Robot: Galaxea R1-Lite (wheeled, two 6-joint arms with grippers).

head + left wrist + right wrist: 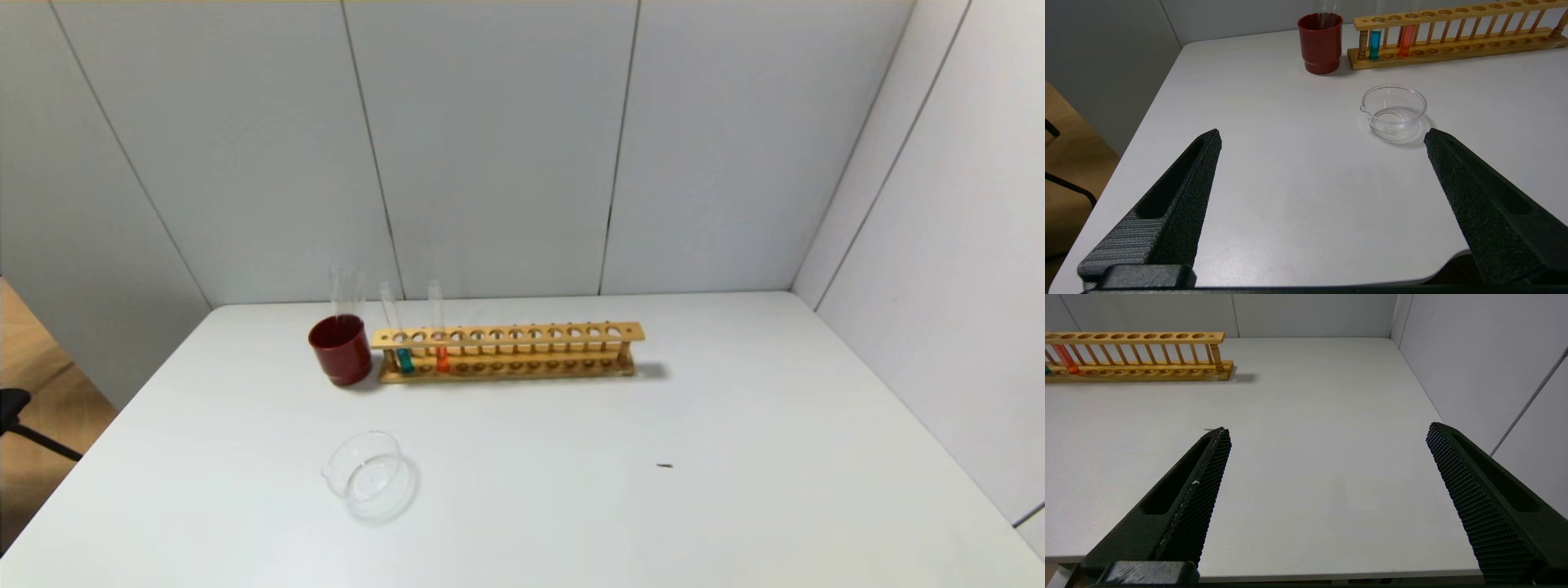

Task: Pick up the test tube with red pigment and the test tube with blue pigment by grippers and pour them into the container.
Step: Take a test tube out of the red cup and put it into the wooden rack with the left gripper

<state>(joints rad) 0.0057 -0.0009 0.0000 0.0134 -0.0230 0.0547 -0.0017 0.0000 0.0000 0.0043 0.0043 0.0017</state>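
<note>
Ahead of both sets of fingers, well apart from them at the far side of the counter (735,457), the wooden rack (508,351) is holding the two tubes that matter. Both the left gripper (1323,136) and the right gripper (1327,430) are hanging over the near edge with their fingers spread wide and gripping nothing.

From the left fingers (1188,183), the test tube with blue pigment (1374,44) and the test tube with red pigment (1407,40) are standing straight ahead and slightly toward the right finger's side, beyond the container (1393,110). From the right fingers (1200,486), the red tube (1064,358) is sitting far off past the left finger, at the rack's distant end, so the left arm is judged the nearer one for both.

Each tube is standing upright in its hole, long axis vertical, so a grasp is likely calling for fingers closing on the clear upper stem from the side.

The blue tube is showing teal liquid in its lower part, the red one orange-red liquid; they are standing near each other, apart. The container is looking empty, its lip pointing away from the rack's long run. A dark red cup (340,349) with colourless tubes is standing just beside the rack.
</note>
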